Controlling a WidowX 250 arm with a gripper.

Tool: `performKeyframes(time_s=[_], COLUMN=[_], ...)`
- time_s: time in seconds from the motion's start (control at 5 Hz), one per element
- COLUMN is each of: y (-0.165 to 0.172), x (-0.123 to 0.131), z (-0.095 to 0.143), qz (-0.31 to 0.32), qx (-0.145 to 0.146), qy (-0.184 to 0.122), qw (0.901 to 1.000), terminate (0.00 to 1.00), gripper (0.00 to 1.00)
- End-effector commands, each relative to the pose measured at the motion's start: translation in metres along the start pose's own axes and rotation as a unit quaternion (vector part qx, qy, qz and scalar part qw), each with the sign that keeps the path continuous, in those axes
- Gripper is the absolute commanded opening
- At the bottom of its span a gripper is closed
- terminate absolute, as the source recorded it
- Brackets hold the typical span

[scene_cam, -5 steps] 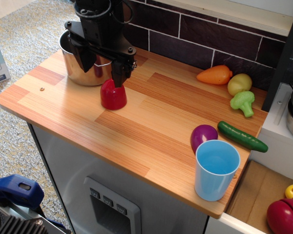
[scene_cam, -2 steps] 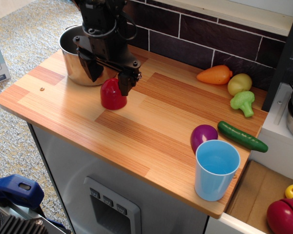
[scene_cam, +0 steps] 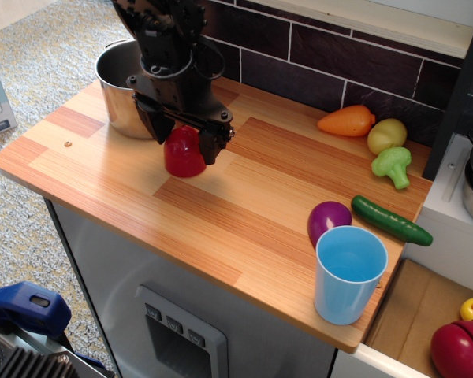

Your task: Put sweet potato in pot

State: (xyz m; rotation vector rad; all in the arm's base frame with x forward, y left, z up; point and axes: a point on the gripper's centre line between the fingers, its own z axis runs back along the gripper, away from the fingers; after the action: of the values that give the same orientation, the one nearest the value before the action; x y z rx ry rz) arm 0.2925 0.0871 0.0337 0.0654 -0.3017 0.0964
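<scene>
The sweet potato (scene_cam: 183, 157) is a small glossy red dome standing on the wooden counter, just right of the pot (scene_cam: 120, 87), a shiny steel cylinder at the back left. My black gripper (scene_cam: 183, 138) hangs over the sweet potato with its jaws open, one finger (scene_cam: 159, 126) on its left and one finger (scene_cam: 210, 145) on its right. The fingers straddle the top of the toy and I cannot tell whether they touch it. The arm hides part of the pot's right side.
A purple egg-shaped toy (scene_cam: 328, 219), a light-blue cup (scene_cam: 348, 273) and a green cucumber (scene_cam: 391, 220) sit at the front right. An orange vegetable (scene_cam: 348, 121), a yellow toy (scene_cam: 386, 135) and broccoli (scene_cam: 392, 165) lie at the back right by the dark tile wall.
My gripper has moved down and slightly right, from above and behind the sweet potato to straddling it. The sweet potato has stayed in place.
</scene>
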Motion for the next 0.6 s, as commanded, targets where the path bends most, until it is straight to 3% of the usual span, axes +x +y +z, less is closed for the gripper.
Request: performKeyframes(time_s=[0.0,0.4], y=[0.001,-0.009], x=[0.005,0.004], z=[-0.012,-0.027], qz=[0.004,0.02], qx=[-0.009,-0.022], qy=[-0.021,-0.017], qw=[0.9997,0.9994], terminate=[0.0,0.0], gripper=[1.0,1.0])
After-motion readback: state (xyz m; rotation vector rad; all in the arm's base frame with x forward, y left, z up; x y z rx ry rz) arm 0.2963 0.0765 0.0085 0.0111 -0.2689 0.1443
